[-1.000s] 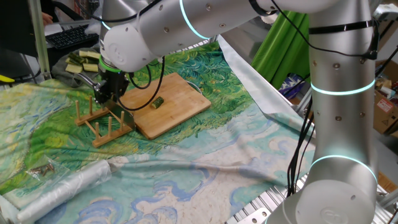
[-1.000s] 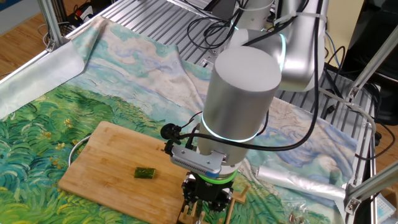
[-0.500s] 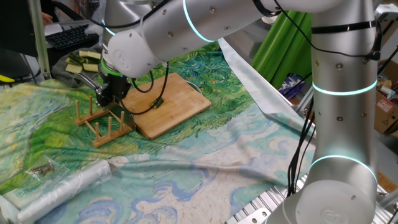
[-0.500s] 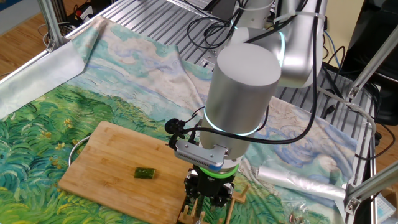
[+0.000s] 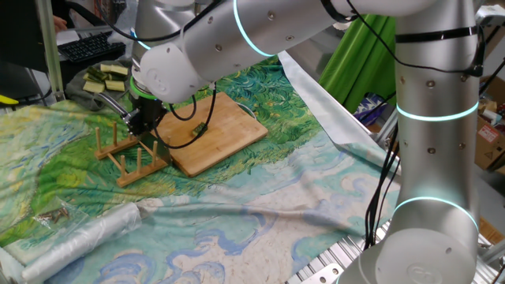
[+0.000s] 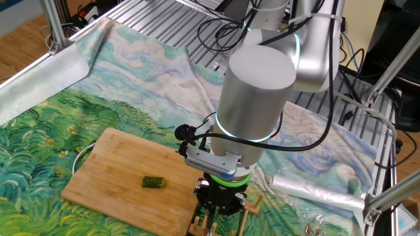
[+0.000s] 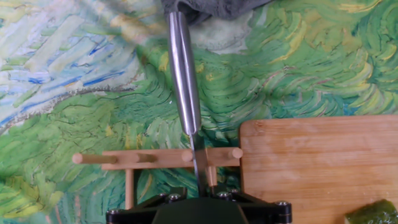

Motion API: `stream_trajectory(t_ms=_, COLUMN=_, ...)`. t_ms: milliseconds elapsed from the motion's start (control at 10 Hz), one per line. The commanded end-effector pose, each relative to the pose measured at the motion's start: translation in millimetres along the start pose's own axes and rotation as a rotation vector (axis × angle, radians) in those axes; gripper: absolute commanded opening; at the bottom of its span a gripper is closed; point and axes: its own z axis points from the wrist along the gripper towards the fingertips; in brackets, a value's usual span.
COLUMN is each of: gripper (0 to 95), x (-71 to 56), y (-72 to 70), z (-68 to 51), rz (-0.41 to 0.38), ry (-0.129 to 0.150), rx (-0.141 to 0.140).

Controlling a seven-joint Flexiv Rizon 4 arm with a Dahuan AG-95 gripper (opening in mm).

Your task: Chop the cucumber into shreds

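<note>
Cloth: painted cloth (image 5: 260, 197) covers the tabletop, so everything rests on it.
Board: cutting board (image 5: 225, 134) lies toward the far edge, ready for chopping.
Rack: wooden rack (image 5: 130, 154) stands just beside the board, holding the knife (image 7: 183, 81) upright.
Gripper: gripper (image 7: 200, 186) points down over the rack; jaws closing around the knife, grip not certain.
Cucumber: cucumber (image 6: 153, 181) sits mid-board, a small cut chunk, apart from the gripper.

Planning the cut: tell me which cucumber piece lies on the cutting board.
The small dark green chunk, alone on the bamboo cutting board; the longer pale-and-dark sticks lie heaped off the board.
</note>
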Motion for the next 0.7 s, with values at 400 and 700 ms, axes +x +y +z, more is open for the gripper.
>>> stream_trajectory(t_ms=400, gripper=0.0, x=-1.7, y=-0.2, z=-1.4, rz=0.002, ry=0.001, rx=0.006)
stream_trajectory(t_ms=700, gripper=0.0, x=-5.9, y=1.8, z=-8.3, rz=0.029, ry=-0.003, rx=0.005)
